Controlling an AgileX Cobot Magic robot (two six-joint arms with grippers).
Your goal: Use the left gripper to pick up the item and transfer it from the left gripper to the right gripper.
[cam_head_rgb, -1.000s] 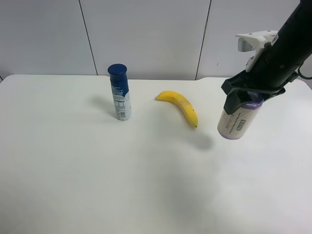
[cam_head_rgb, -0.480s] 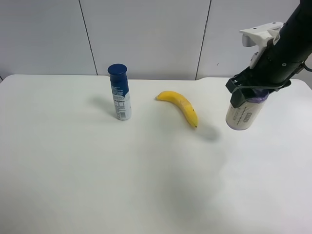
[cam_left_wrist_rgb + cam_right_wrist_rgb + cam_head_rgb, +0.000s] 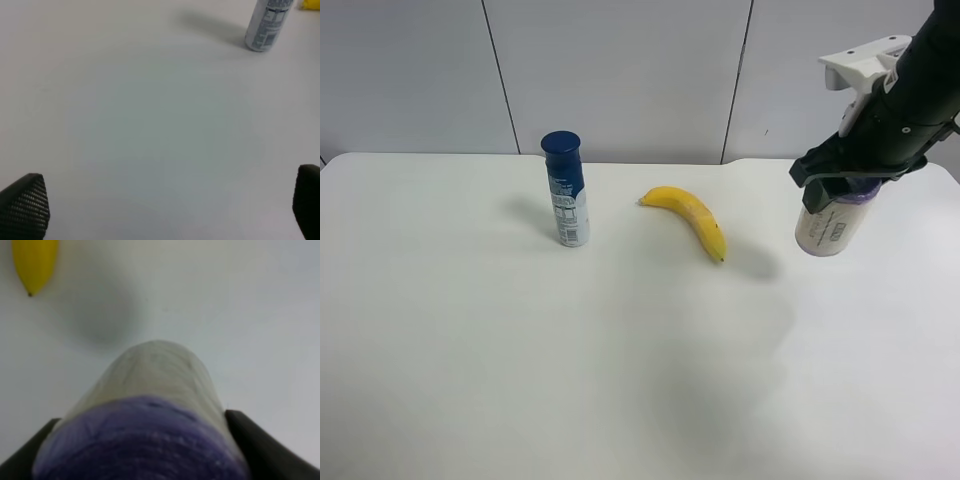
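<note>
Right gripper [image 3: 840, 183], upper right of ext. high frame: jaws clamped on the purple top end of the item [image 3: 830, 228]. Item hangs upright, clear of the table [image 3: 520, 380], shadow to its lower left. End grip leaves the labelled body free, prob. how a hand-over would leave it.

Left gripper [image 3: 165, 200]: jaws wide, nothing btwn, over bare table. Transfer looks done.

Containers: blue bottle [image 3: 566, 190] upright, cap on, contents n/k, left of centre. Banana [image 3: 688, 218] loose at centre, apart from bottle. Item's contents not visible.
</note>
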